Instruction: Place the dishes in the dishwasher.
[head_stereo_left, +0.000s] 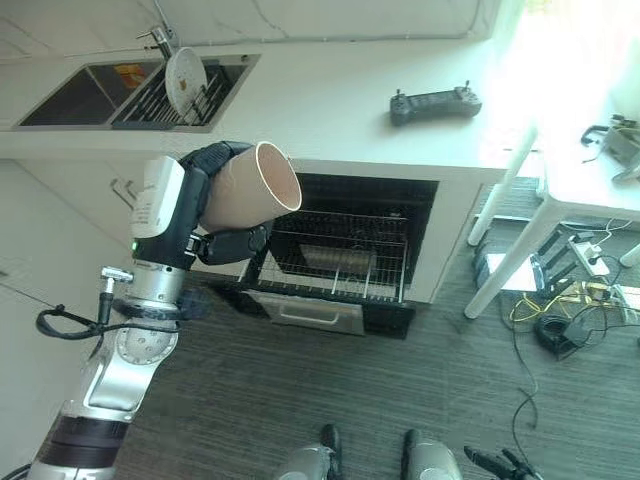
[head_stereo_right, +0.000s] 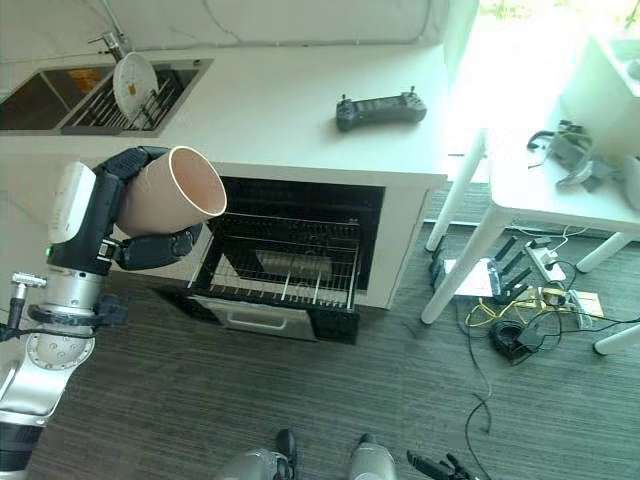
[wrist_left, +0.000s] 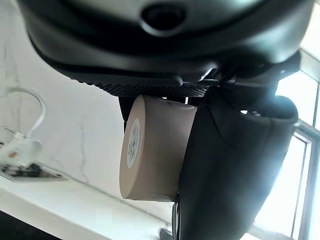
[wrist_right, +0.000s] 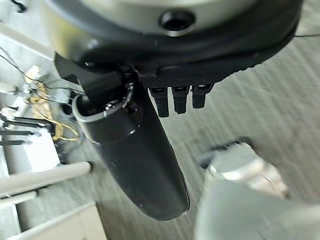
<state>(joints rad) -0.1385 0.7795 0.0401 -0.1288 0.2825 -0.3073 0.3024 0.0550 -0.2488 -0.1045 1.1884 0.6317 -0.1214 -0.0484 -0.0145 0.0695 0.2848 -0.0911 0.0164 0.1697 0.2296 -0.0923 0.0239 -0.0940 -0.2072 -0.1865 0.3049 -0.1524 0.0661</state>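
Left eye view: the left robot hand (head_stereo_left: 205, 200) holds one tan cup (head_stereo_left: 252, 190), fingers and thumb curled round its body. The cup lies on its side, long axis running roughly 9 to 3 o'clock, open mouth toward 3 o'clock. It hangs in the air off the worktop (head_stereo_left: 330, 110) edge, just at 9 o'clock of the open dishwasher (head_stereo_left: 345, 255), whose one wire rack (head_stereo_left: 340, 260) is pulled out with free floor in front. At 11 o'clock one white plate (head_stereo_left: 186, 82) stands upright in the sink rack (head_stereo_left: 165, 100). One dark controller (head_stereo_left: 435, 103) lies at 1 o'clock.

Right eye view: a white table (head_stereo_right: 560, 190) stands at 3 o'clock.

Left wrist view: the cup's flat base (wrist_left: 132, 145) shows, gripped.

Right wrist view: the right robot hand (wrist_right: 135, 150) hangs over the floor, fingers open, holding nothing.
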